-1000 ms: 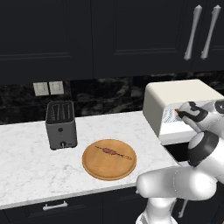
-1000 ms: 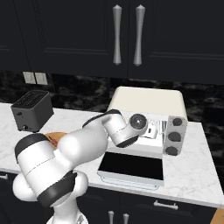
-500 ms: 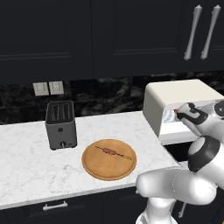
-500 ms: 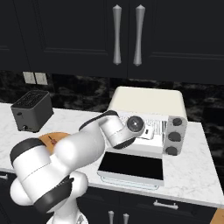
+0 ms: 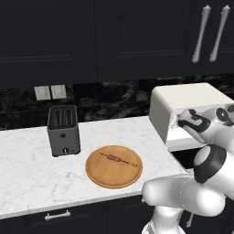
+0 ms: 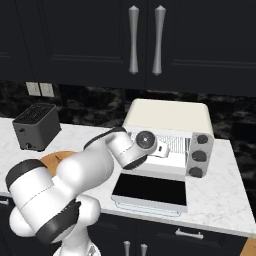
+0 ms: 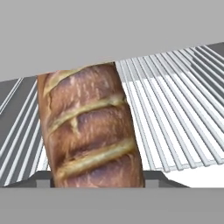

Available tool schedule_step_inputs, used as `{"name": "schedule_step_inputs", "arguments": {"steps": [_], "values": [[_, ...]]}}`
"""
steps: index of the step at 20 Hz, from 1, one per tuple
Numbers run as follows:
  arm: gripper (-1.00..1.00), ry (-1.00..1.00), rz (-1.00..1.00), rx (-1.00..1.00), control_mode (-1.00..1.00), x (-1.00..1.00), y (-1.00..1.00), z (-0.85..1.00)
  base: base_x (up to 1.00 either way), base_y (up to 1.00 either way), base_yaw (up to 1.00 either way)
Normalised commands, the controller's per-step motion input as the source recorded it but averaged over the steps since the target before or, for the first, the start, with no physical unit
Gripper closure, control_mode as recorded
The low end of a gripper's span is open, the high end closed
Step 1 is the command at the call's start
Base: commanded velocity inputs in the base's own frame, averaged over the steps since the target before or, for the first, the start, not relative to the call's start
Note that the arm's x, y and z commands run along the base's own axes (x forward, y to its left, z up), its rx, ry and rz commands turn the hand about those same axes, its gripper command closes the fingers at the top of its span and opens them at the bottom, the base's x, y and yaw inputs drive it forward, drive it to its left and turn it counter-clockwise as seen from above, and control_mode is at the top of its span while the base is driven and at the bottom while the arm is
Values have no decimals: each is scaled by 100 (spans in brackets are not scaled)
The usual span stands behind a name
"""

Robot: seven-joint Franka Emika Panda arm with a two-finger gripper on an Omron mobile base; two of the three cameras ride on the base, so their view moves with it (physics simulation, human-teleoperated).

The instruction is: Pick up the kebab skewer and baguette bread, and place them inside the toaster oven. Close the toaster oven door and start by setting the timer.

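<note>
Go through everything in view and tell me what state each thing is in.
toaster oven door: open, folded down flat.
baguette bread: over the oven's wire rack, between the gripper's fingers.
kebab skewer: lying on the wooden plate.
gripper: inside the toaster oven.
slot toaster: empty.

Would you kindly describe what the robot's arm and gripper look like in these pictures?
The arm is glossy white, built of rounded, bulbous segments joined by dark grey bands. Its wrist ends in a round dark disc with a pale centre. The gripper is white with dark fingers. No cables show.
</note>
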Motion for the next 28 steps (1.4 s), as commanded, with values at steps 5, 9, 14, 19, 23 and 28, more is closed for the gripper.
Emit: {"name": "schedule_step_inputs", "arguments": {"steps": [5, 9, 14, 19, 23, 28], "values": [[-100, 0, 0, 0, -100, 16, 4, 0, 0, 0, 0], [-100, 0, 0, 0, -100, 0, 0, 0, 0, 0, 0], [-100, 0, 0, 0, -100, 0, 0, 1, 0, 0, 0], [-100, 0, 0, 0, -100, -2, -5, 17, 0, 0, 0], [-100, 0, 0, 0, -100, -18, -11, 26, 0, 0, 0], [-100, 0, 0, 0, -100, -50, -5, 6, 0, 0, 0]]}}
